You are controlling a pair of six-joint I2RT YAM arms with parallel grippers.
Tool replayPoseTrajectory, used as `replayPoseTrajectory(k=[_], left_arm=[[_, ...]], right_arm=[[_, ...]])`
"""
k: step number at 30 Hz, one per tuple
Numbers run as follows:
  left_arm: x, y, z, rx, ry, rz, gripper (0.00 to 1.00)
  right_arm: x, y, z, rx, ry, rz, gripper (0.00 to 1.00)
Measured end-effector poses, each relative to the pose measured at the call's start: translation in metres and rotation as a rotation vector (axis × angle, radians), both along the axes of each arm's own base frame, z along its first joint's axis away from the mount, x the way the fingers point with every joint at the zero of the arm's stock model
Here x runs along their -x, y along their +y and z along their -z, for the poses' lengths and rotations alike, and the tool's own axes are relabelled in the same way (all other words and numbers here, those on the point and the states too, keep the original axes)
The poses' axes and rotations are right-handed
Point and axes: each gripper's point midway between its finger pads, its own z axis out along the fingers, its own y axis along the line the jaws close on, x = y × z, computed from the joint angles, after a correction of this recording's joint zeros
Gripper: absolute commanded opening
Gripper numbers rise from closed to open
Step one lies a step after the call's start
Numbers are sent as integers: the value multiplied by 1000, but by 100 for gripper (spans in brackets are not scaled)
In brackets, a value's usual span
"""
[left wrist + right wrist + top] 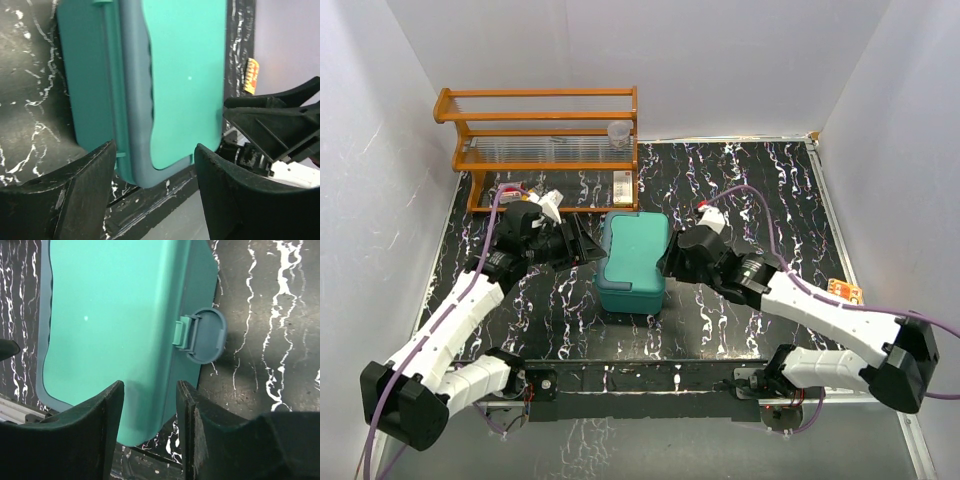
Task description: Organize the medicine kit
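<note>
The medicine kit (633, 262), a teal box with its lid shut, stands in the middle of the table. My left gripper (582, 242) is open and empty, close to the kit's left side. In the left wrist view the kit (185, 75) lies just beyond the left gripper (155, 165). My right gripper (672, 260) is open at the kit's right side. In the right wrist view the kit (110, 315) and its round grey-blue latch (205, 335) show. The kit's near corner sits in line with the gap of the right gripper (149, 405); I cannot tell whether they touch.
An orange rack (545, 130) stands at the back left with a small clear cup (619, 133) on a shelf, and a small box (622, 187) and red-and-white packets (510, 190) beneath. A small orange item (844, 291) lies at the table's right edge.
</note>
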Motion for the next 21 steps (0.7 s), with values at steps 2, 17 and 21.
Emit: replayPoseTrajectory(k=[2, 17, 21], left_arm=[[-3, 5, 8, -35, 9, -21, 61], [-11, 25, 47, -171, 37, -87, 52], [-11, 31, 47, -193, 16, -108, 54]], right_arm=[[-1, 8, 8, 2, 20, -22, 34], [-8, 46, 10, -115, 54, -78, 11], [-7, 50, 9, -133, 60, -79, 31]])
